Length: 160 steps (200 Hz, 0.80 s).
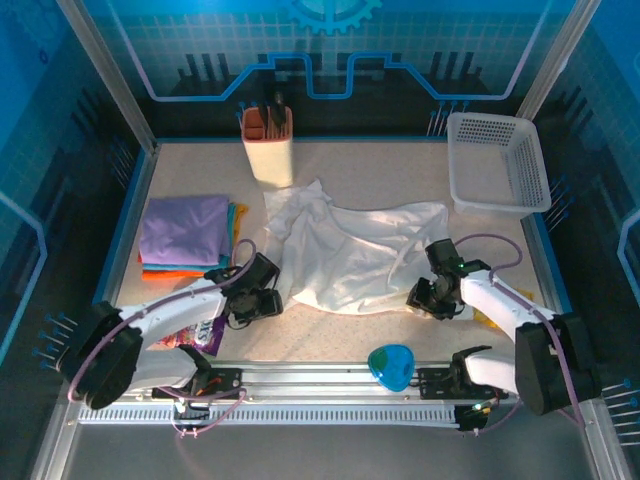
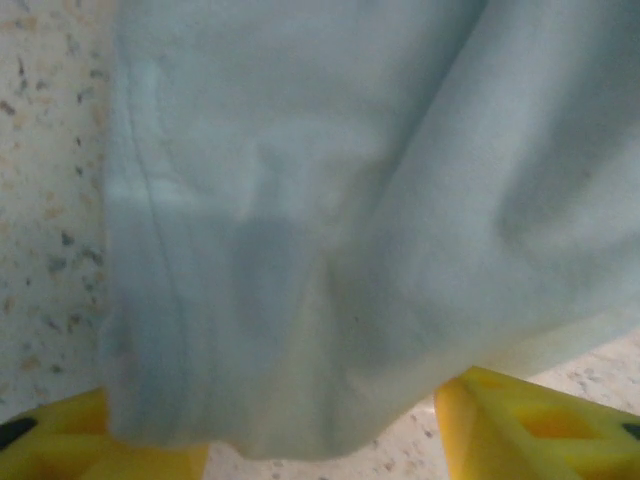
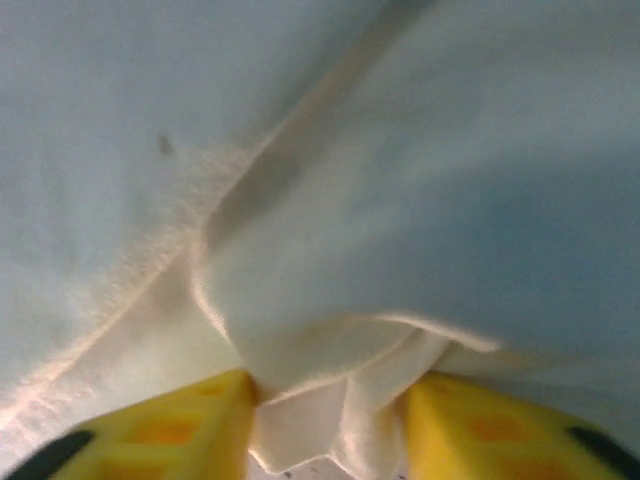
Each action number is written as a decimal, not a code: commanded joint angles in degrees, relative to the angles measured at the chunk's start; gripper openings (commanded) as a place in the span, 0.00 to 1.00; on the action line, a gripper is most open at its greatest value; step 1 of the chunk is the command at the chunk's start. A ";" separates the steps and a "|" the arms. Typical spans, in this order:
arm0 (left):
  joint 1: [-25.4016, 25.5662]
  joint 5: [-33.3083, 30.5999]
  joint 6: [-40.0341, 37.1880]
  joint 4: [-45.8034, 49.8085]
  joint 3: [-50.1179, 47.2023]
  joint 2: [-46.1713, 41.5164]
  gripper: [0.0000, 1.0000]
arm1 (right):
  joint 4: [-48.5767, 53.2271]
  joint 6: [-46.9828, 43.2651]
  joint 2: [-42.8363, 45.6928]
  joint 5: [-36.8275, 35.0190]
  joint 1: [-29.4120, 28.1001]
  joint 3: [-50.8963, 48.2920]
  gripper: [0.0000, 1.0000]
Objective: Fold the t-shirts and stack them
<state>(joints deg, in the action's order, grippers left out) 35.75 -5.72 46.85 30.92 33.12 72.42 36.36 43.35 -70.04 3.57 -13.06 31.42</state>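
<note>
The large white t-shirt [image 1: 360,250] lies crumpled and spread across the middle of the table. My left gripper [image 1: 268,300] sits at its lower left edge. In the left wrist view this gripper [image 2: 320,445] is open, its yellow fingers [image 2: 530,430] wide apart with the shirt's hem [image 2: 300,300] draped between them over bare table. My right gripper [image 1: 420,298] is at the shirt's lower right edge. In the right wrist view it [image 3: 325,430] is still open, closing on a bunched fold of the white t-shirt [image 3: 330,370]. Folded lavender and orange-edged garments [image 1: 185,228] are stacked at the left.
A white perforated basket [image 1: 497,165] stands at the back right and a cream utensil holder [image 1: 268,145] at the back centre. A shiny purple snack packet [image 1: 195,335] lies under the left arm. A blue object [image 1: 390,365] rests on the front rail.
</note>
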 commanded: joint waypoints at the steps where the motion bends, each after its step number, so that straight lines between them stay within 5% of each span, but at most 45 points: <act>1: -0.16 -3.72 -2.29 -0.81 3.70 2.02 0.48 | -1.33 -0.60 0.41 1.08 -0.05 0.03 0.23; 23: -0.19 -4.88 -5.18 4.83 7.48 -0.09 0.19 | 1.00 -2.20 3.67 -0.54 0.53 1.16 0.00; 31: -0.30 -5.47 -6.43 7.97 9.43 -1.70 0.12 | 2.74 -3.06 4.85 -1.01 0.81 2.52 0.00; 78: -7.09 6.02 -16.34 21.35 26.47 -4.02 0.05 | 9.93 -8.18 7.10 -0.89 4.28 14.79 0.00; 139: -20.22 13.17 -25.90 19.97 48.51 14.75 0.11 | 6.80 -14.26 -10.34 3.01 12.13 34.86 0.00; 160: -23.22 12.71 -28.10 18.74 57.16 24.13 0.40 | 3.85 -14.00 -17.77 4.52 13.25 39.33 0.03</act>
<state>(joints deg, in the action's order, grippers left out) 15.64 4.49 23.81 50.19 82.48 88.44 42.72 30.96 -81.45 5.52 -1.41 66.39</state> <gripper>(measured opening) 0.236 0.054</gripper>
